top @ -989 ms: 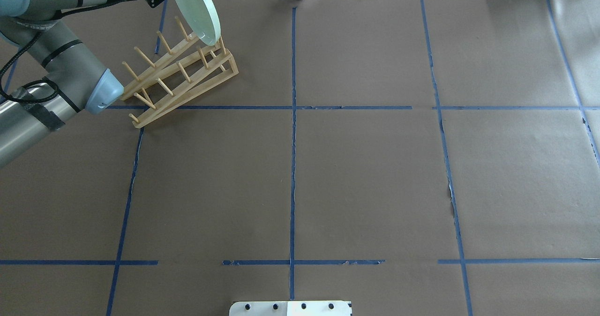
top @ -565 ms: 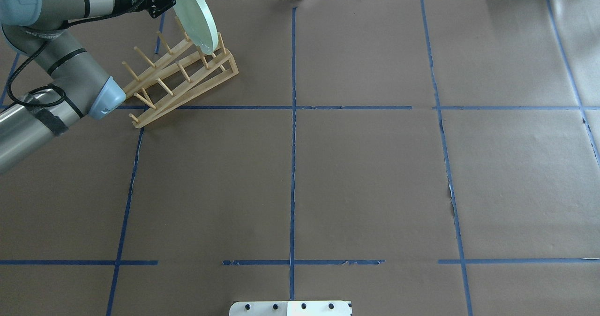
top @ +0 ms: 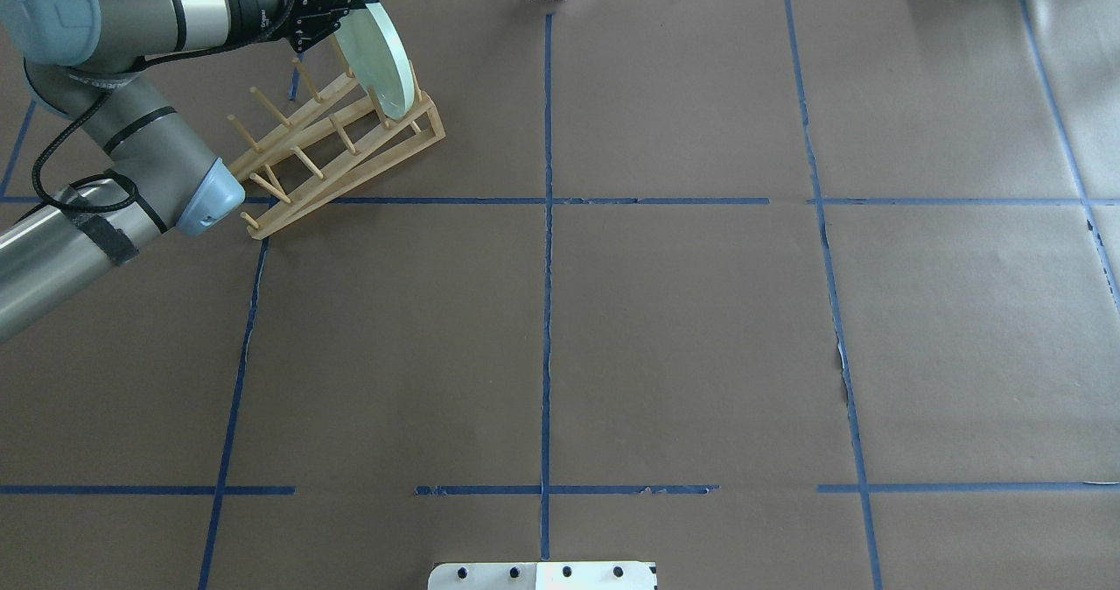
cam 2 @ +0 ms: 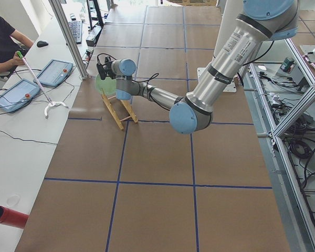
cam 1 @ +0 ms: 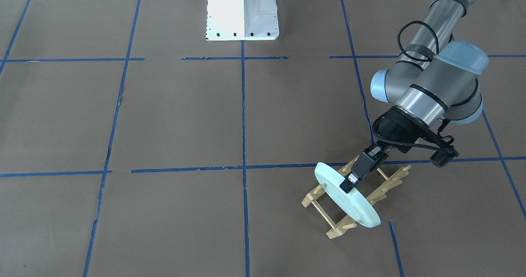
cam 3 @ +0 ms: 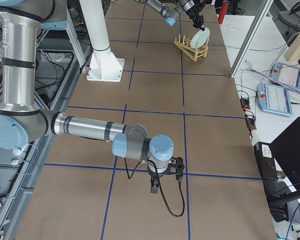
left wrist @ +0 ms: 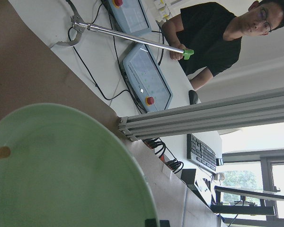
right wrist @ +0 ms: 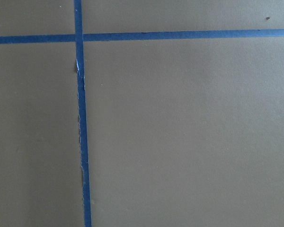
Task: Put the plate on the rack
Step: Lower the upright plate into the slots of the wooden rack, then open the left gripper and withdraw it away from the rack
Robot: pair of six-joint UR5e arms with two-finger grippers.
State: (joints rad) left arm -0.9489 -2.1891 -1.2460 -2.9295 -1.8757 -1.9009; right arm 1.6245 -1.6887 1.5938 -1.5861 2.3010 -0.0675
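Lower than a moment ago, the plate [top: 374, 56] now stands on its edge among the pegs at the far end of the rack [top: 302, 207], leaning a little. My left gripper [cam 1: 349, 183] is pinched tight on the plate's top rim. My right gripper [cam 3: 155, 185] hangs far away over the table [top: 682, 327], and I cannot tell if it is open or closed.

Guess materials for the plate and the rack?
plate: pale mint, smooth with a soft sheen and moulded concentric rings; plastic or glazed ceramic, can't tell which.
rack: light wood, matte, looks unfinished; round dowel pegs set in flat rails.
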